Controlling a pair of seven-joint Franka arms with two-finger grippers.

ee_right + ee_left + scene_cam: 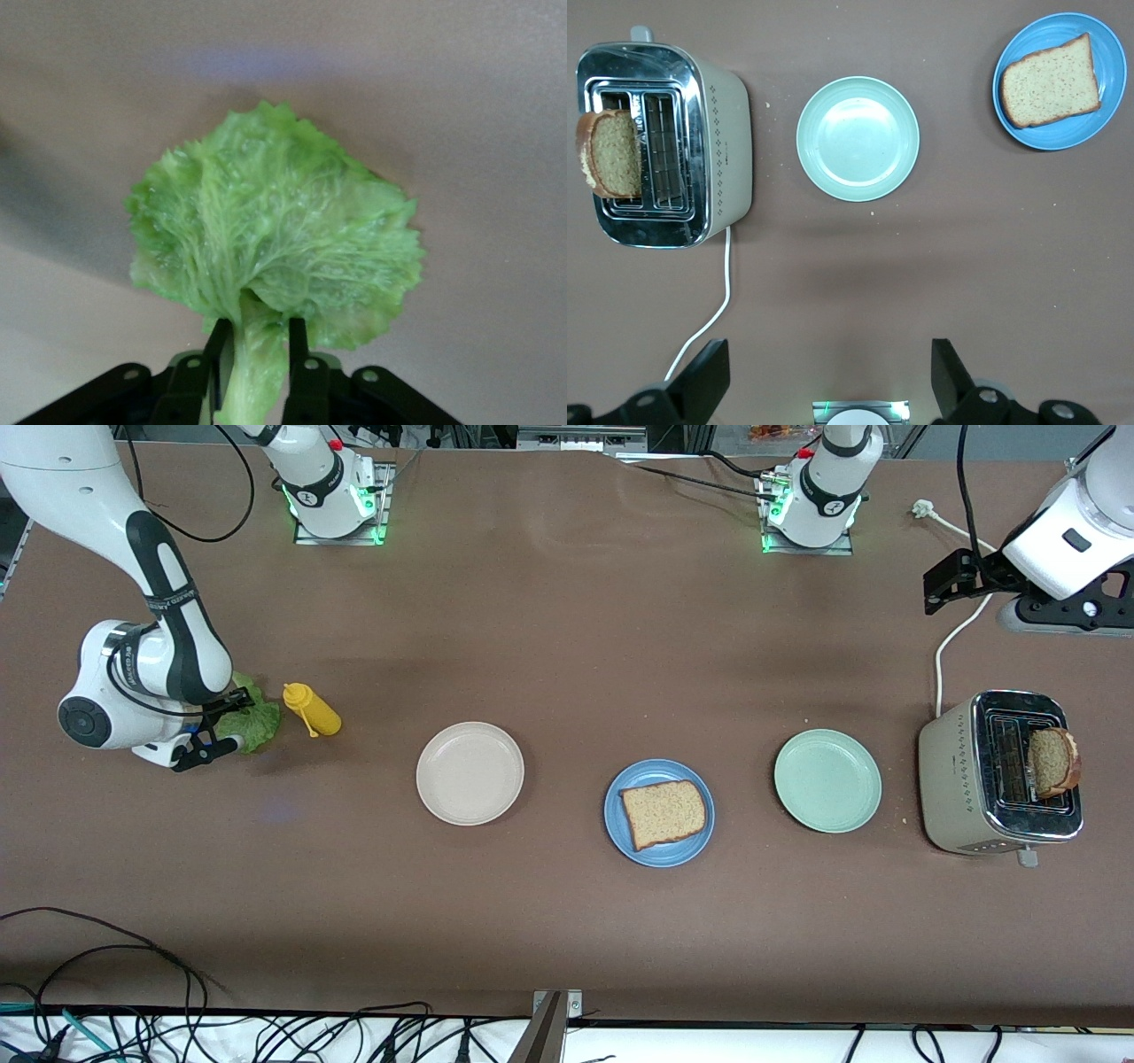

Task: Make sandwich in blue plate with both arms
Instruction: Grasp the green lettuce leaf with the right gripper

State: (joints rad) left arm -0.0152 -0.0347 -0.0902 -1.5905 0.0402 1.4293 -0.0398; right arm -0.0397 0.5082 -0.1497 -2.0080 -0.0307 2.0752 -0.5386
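**Green leaf in the pinch: lettuce pickup under way**

Right gripper (257, 354) low at the right arm's end of the table, jaws narrowed around the stem of the lettuce leaf (275, 239), beside the yellow squeeze bottle (312, 709). Blue plate (659, 855) mid-table, one toast slice (664, 813) on it, between cream plate (469, 773) and pale green plate (827, 780). Second slice (1054, 761) stands in the toaster (999, 772).

Left gripper (828, 376) waits high, jaws wide, above the table near the toaster.

Judgement: step is lettuce fetch. Next calls for a firm hold, a lift, and carrying it to the plated slice.
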